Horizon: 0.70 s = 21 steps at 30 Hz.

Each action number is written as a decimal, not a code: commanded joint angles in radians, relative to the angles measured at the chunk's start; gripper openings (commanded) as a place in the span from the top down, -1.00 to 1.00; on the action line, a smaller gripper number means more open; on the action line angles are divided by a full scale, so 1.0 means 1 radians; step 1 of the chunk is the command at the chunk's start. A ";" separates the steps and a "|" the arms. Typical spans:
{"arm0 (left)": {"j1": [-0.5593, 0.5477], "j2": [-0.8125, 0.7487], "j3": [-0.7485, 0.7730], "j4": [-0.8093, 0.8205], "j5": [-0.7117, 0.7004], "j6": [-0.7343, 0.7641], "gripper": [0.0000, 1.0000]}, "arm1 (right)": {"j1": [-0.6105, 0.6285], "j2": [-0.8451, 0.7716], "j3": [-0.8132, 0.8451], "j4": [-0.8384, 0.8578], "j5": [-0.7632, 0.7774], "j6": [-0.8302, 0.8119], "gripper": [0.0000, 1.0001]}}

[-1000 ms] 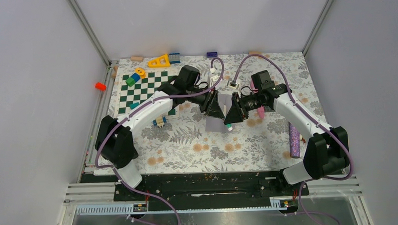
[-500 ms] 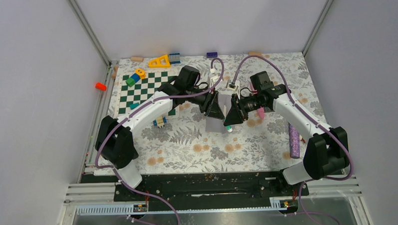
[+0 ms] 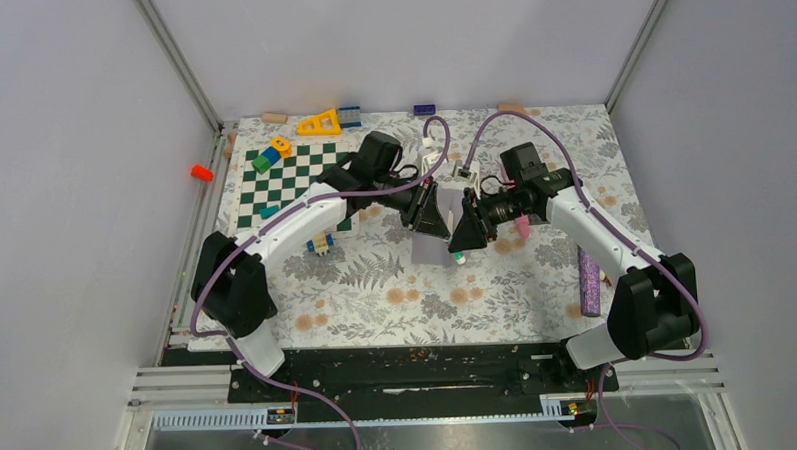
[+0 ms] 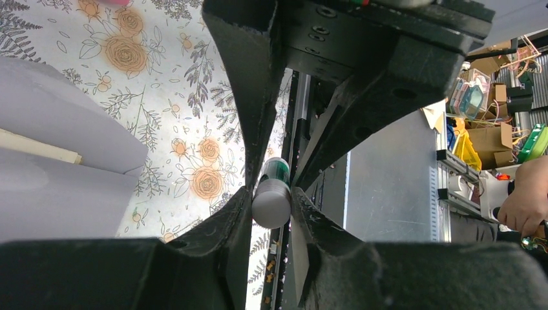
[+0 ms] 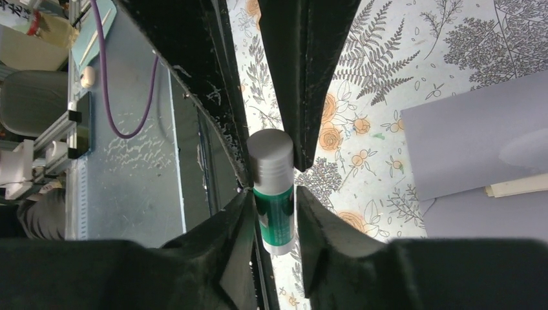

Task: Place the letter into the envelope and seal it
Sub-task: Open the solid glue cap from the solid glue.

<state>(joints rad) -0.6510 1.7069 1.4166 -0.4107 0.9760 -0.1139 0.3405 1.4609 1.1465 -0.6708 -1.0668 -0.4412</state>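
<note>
The pale lavender envelope [image 3: 431, 247] lies flat mid-table, under both grippers. It also shows in the left wrist view [image 4: 58, 174] and the right wrist view [image 5: 478, 129]. A cream edge of the letter [image 4: 39, 147] sticks out of it, and also shows in the right wrist view [image 5: 517, 187]. A glue stick [image 3: 458, 254] with a green body [image 5: 274, 219] and a white cap [image 4: 271, 201] is between both grippers above the table. My left gripper [image 4: 270, 194] is shut on the cap end. My right gripper [image 5: 271, 194] is opening around the green body.
A green-and-white checkerboard mat [image 3: 283, 179] with coloured blocks lies at the back left. A yellow triangle [image 3: 319, 123] lies near the back wall. A purple stick [image 3: 588, 278] lies at the right. A pink object [image 3: 522, 224] lies under the right arm. An orange cylinder [image 3: 202, 173] lies off the cloth at the left.
</note>
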 commanded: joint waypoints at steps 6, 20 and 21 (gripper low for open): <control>0.003 -0.002 0.048 0.032 0.051 -0.015 0.72 | 0.008 -0.013 0.026 -0.018 -0.029 0.011 -0.35; 0.149 -0.088 -0.193 0.631 0.135 -0.482 0.71 | -0.075 -0.015 -0.030 0.118 -0.191 0.138 -0.42; 0.151 -0.096 -0.214 0.671 0.129 -0.510 0.71 | -0.079 -0.021 -0.051 0.188 -0.200 0.203 -0.42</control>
<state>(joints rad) -0.5102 1.6878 1.2449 0.0059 1.0863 -0.4908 0.2844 1.4609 1.1370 -0.6247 -1.1664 -0.3943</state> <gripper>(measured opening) 0.249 0.710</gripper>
